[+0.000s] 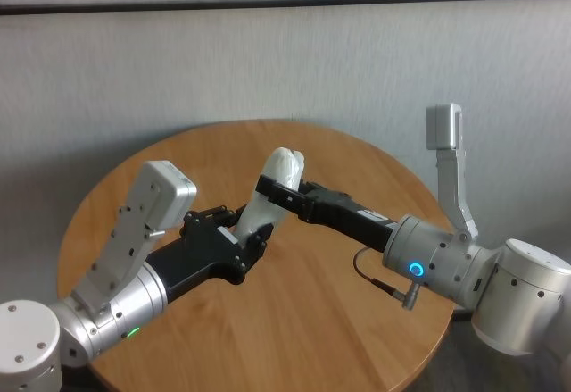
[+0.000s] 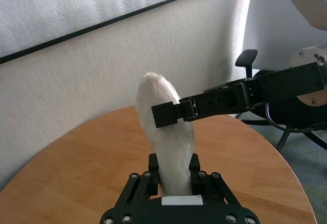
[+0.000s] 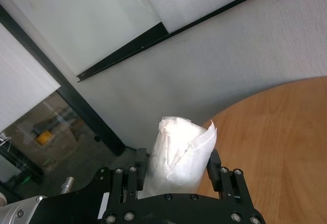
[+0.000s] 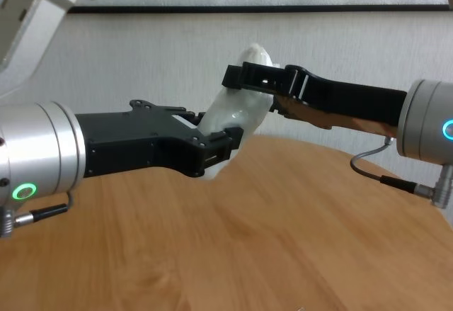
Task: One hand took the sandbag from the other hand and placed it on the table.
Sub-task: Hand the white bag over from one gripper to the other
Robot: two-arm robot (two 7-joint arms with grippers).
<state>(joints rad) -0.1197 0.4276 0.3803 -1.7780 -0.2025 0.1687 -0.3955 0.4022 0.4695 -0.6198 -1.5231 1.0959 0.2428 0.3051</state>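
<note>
The white lumpy sandbag [image 1: 275, 187] is held tilted above the round wooden table [image 1: 339, 321]. My left gripper [image 1: 252, 231], bulky with a green ring light, is shut on its lower end; in the left wrist view its fingers [image 2: 194, 164] flank the bag [image 2: 166, 137]. My right gripper [image 1: 278, 191], slim with a blue ring light, is closing across the bag's upper part. In the right wrist view the bag [image 3: 181, 147] stands between its fingers [image 3: 214, 162]. The chest view shows the bag [image 4: 237, 109] between the left gripper [image 4: 216, 148] and the right gripper [image 4: 248, 77].
A grey wall stands just behind the table's far edge. A black office chair [image 2: 248, 60] stands beyond the table on the right arm's side. A cable [image 1: 375, 276] loops below the right wrist. Bare table [image 4: 248, 240] lies beneath both arms.
</note>
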